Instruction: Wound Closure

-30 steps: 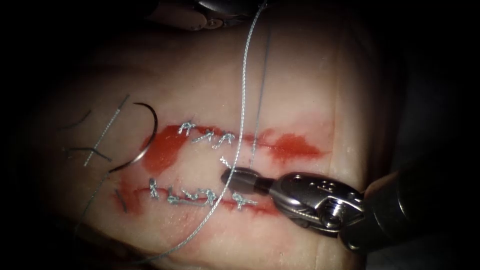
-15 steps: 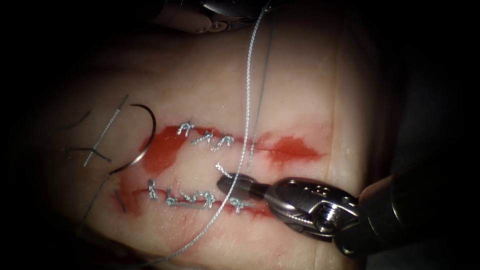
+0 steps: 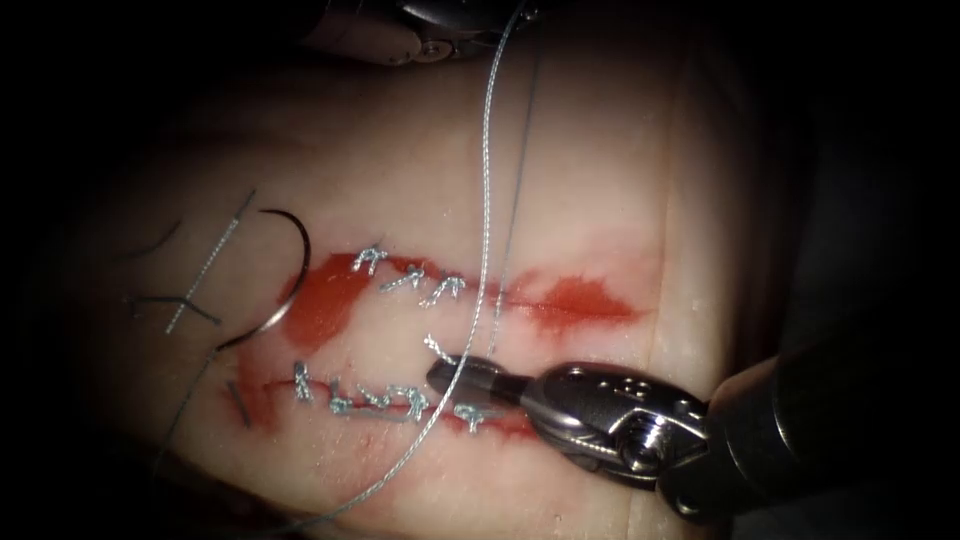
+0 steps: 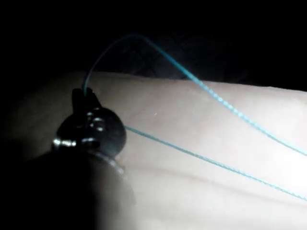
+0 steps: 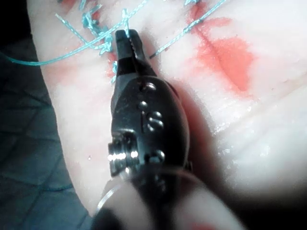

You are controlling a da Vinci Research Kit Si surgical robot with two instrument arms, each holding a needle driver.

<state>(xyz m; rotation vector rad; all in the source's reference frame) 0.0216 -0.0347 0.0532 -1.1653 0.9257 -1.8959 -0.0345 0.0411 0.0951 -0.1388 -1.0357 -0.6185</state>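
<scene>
Tissue (image 3: 600, 200) is seen lit across the middle, with two rows of knotted stitches (image 3: 410, 280) crossing red fluid (image 3: 575, 300). Nearest the endoscope, the right pincer (image 3: 450, 372) is laid low over the near row of stitches, its jaws pressed together on a short thread tail (image 3: 437, 348) that sticks up beside the knots; in the right wrist view the same closed tip (image 5: 125, 38) is seen with that thread end caught at its point. A long thread (image 3: 485, 180) is carried in a sweeping arc from the near edge of the tissue, past the right pincer, up to the far edge. Off to the left of the cut, the curved needle (image 3: 285, 285) is left lying free on the tissue surface, held by neither tool, beside loose cut thread ends (image 3: 205, 270). At the far edge, the left pincer (image 4: 84, 96) is closed on the long thread, which is seen running out from it in two strands.
</scene>
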